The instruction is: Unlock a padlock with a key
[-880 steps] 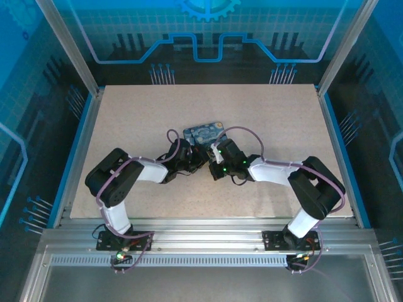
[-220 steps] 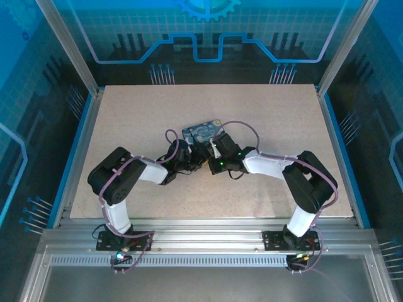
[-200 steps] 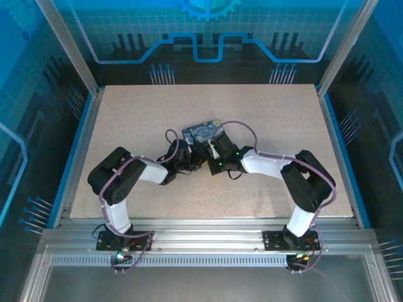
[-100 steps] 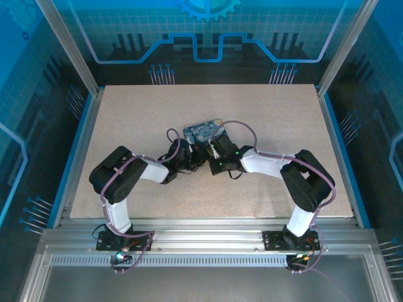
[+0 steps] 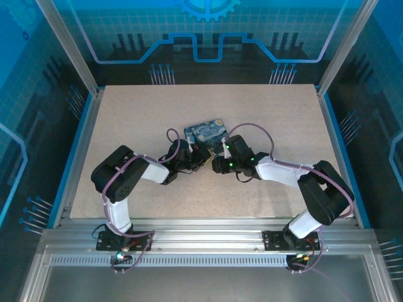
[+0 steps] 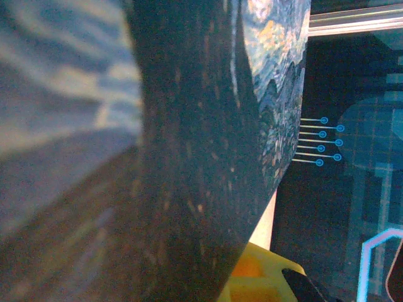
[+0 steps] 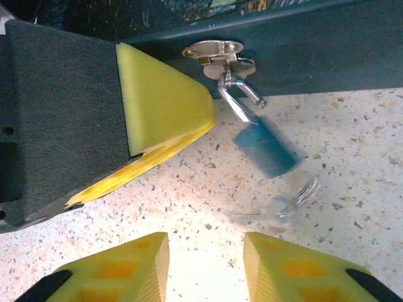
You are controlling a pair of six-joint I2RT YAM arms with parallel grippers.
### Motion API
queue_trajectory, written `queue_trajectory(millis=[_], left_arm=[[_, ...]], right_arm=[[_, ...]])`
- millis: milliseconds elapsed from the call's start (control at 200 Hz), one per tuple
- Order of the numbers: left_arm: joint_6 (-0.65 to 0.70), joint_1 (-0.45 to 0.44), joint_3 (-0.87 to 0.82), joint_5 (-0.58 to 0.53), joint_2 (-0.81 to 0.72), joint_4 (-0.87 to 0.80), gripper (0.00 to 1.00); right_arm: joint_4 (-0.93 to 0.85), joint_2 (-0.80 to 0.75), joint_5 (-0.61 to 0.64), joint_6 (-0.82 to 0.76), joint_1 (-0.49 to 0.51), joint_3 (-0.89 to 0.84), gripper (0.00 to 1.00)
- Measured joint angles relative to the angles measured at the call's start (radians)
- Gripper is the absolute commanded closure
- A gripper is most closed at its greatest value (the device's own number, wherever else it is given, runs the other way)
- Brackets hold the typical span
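The right end effector (image 7: 206,267) has its yellow fingers apart over the speckled counter (image 7: 189,189), with nothing between them. Past it, the little blue padlock (image 7: 267,151) hangs, blurry, from a shiny clasp (image 7: 214,50) on the side of the dark box (image 7: 352,56). The left end effector (image 5: 192,157) is clamped on that box.

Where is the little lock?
Find the dark blue swirly box in the middle of the table. A silver clasp sits on its side, and the lock hangs from it. It's the small blue block with a shiny loop.
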Motion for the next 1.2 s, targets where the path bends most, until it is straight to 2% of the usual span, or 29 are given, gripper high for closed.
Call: queue_trajectory(millis=[440,635,720,910,1080,1200], left_arm=[[-0.017,0.0,-0.022,0.011,0.0,0.043,1.0],[-0.017,0.0,-0.054,0.013,-0.013,0.071,0.73],[-0.017,0.0,-0.078,0.013,-0.035,0.069,0.68],[-0.018,0.008,-0.143,0.009,-0.113,-0.03,0.62],[-0.005,0.033,-0.163,0.0,-0.225,-0.104,0.6],[0.01,0.05,-0.174,-0.002,-0.268,-0.126,0.59]], right_arm=[[0.042,-0.058,-0.009,0.038,-0.052,-0.06,0.67],[0.033,-0.117,-0.009,0.032,-0.126,-0.062,0.66],[0.019,-0.105,-0.01,0.024,-0.135,-0.062,0.64],[-0.006,-0.044,-0.013,-0.001,-0.135,-0.042,0.63],[-0.005,0.023,0.011,-0.019,-0.105,-0.005,0.53],[0.006,0.082,0.047,-0.019,-0.06,0.032,0.49]])
